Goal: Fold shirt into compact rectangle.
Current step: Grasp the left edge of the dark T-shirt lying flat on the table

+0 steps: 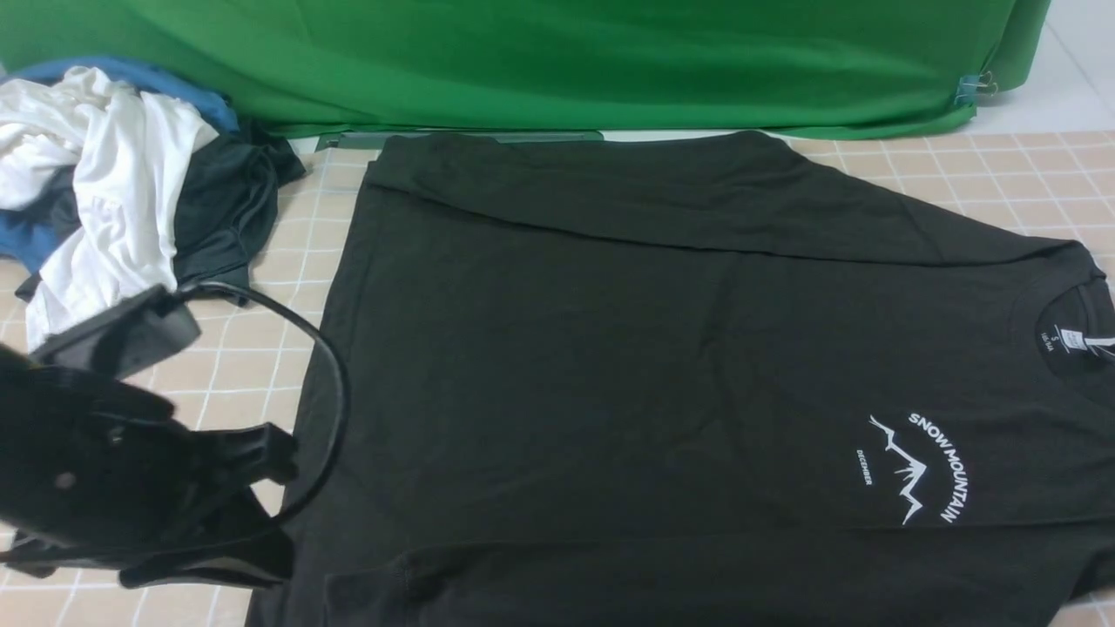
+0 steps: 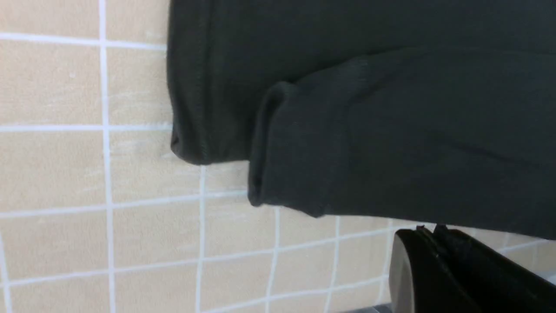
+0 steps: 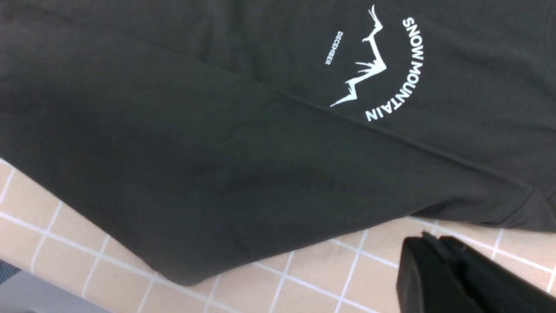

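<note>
Shirt [image 1: 610,348] lies on the table [image 1: 244,366] with two sides folded in, the left hand [image 2: 428,232] and the right hand [image 3: 430,241] closed and empty beside it, so a next pinch may catch only one layer and pull these folds open.

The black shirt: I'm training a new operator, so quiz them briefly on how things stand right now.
1. True or false: the collar of the shirt points toward the robot's left.
2. The right gripper holds: A the shirt; B nothing; C a hanger.
3. Fill in: the chest print reads SNOW ____.
Key: 1 false; 2 B; 3 MOUNTAIN.
</note>
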